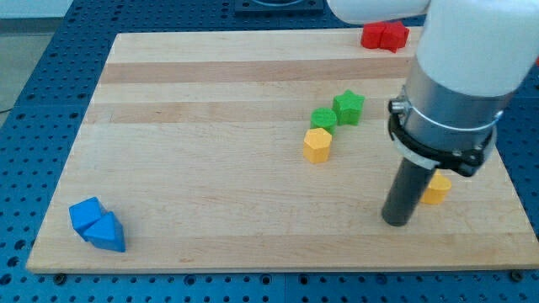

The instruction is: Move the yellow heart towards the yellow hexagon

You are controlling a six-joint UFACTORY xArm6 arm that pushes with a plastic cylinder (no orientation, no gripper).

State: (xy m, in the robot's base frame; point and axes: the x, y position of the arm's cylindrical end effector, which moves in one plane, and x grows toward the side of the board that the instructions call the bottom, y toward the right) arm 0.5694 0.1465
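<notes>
The yellow hexagon [317, 145] sits near the board's middle, just below and left of two green blocks. The yellow heart [437, 189] lies at the view's lower right, partly hidden behind my dark rod. My tip [395, 222] rests on the board just left of and below the yellow heart, close to it; whether it touches I cannot tell. The hexagon is well to the left and above the tip.
A green round-ish block [323, 119] and a green star [349, 107] touch each other above the hexagon. A red block pair [384, 36] sits at the top edge. Two blue blocks [97, 225] lie at the lower left. The wooden board's [210, 168] right edge is near the heart.
</notes>
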